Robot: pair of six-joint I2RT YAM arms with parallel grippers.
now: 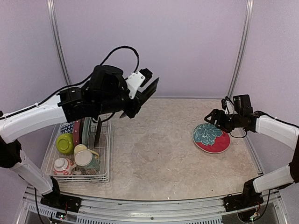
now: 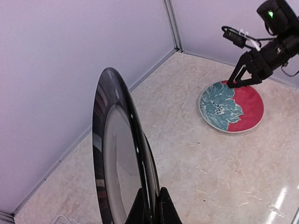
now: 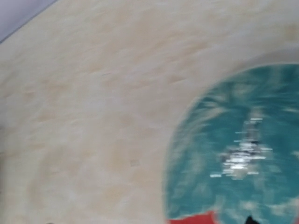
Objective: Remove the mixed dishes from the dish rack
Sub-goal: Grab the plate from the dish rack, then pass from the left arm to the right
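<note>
Raised just beyond the rack, the left gripper pinches a plate by its rim, a thin hold that could slip; right gripper spread wide.

Glossy black-rimmed plate — white wire rack, table seemingly matt stone-look.

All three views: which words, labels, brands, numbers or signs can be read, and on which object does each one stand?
None can be read. The dark red floral plate carries only a teal flower, the black-rimmed plate has a striped rim, and the dishes in the dish rack show colours and patterns only. The right wrist view is too blurred for any text.
</note>
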